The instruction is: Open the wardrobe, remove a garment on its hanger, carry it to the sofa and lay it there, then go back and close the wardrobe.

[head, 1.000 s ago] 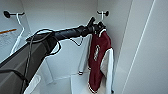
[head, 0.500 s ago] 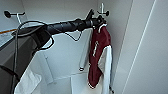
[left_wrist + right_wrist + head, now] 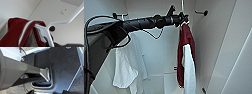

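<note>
Left tool [image 3: 182, 18] sits up at the hanger [image 3: 46, 29] neck inside the wardrobe [image 3: 214, 50]; it's pinching the hanger. Wardrobe open, white interior. Garment [image 3: 185, 57], dark red with a white sleeve, hangs on the hanger at the right side of the cabinet. White shirt [image 3: 127, 67] hangs to the left, apart from it. Dark wall hook [image 3: 202, 12] on the right inner wall. Right tool is open.

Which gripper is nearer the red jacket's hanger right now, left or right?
Left. The left gripper is up at the hanger, right where the red jacket hangs inside the wardrobe. The right wrist camera looks down at the robot's own body, away from the hanger.
</note>
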Robot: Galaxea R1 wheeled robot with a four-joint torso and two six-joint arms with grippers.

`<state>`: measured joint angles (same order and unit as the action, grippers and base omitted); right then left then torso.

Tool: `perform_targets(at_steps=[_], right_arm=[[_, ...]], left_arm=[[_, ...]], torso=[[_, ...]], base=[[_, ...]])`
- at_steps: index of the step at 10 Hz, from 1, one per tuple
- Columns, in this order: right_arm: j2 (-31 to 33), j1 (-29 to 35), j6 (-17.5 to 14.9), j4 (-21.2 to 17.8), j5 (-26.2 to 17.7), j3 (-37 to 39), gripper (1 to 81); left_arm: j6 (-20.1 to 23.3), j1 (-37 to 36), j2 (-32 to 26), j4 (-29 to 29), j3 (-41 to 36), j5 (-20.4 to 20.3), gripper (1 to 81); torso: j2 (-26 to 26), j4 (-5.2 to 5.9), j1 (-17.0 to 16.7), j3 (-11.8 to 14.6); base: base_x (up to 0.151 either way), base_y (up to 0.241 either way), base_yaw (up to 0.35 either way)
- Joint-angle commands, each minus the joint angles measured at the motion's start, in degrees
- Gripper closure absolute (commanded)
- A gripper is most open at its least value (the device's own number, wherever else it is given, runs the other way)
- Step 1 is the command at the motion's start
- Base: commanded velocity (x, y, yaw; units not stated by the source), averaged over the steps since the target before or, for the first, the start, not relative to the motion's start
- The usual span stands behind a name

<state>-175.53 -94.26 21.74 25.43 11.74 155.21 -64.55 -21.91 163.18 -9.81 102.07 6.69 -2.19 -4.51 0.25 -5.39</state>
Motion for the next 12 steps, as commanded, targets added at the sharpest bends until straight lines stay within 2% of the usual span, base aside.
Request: perform_targets(at_steps=[1,3,4,6,8,10,12], right_arm=[[-0.3,2.1,0.0,-0.2,-2.2,-0.5,1.0],[-0.4,2.4,-0.1,-0.2,-1.9,-0.6,1.0],[-0.4,2.4,0.0,-0.1,-1.9,-0.5,1.0],[-0.4,2.4,-0.1,-0.1,-1.9,-0.6,1.0],[-0.4,2.3,-0.1,-0.3,-1.8,-0.6,1.0],[-0.5,2.4,-0.1,-0.3,-1.9,-0.7,1.0],[-0.4,2.4,-0.1,-0.4,-1.9,-0.7,1.0]], left_arm=[[1.8,-12.3,0.2,-2.9,0.1,-2.6,81.1],[1.9,-10.0,3.0,-3.4,-0.3,-2.6,81.1],[1.9,-8.6,5.1,-3.9,-0.6,-2.6,81.1],[1.9,-6.6,8.2,-4.4,-2.2,-2.8,81.1],[2.2,-5.8,7.8,-4.5,-7.0,-4.2,81.1],[2.2,-4.0,4.0,-5.2,-11.8,-8.5,81.1],[2.2,-2.9,-0.7,-5.1,-15.6,-9.0,81.1]], torso=[[0.0,0.00,0.0,0.0],[0.0,2.99,0.0,0.0],[0.0,3.36,0.0,0.0],[0.0,3.30,0.0,0.0],[0.0,3.30,0.0,0.0],[0.0,3.30,0.0,0.0],[0.0,3.30,0.0,0.0]], base=[[0.000,0.000,0.000],[0.000,0.000,0.000],[0.000,0.000,0.000],[0.000,0.000,0.000],[0.000,0.000,0.000],[0.000,0.000,0.000],[0.000,0.000,0.000]])
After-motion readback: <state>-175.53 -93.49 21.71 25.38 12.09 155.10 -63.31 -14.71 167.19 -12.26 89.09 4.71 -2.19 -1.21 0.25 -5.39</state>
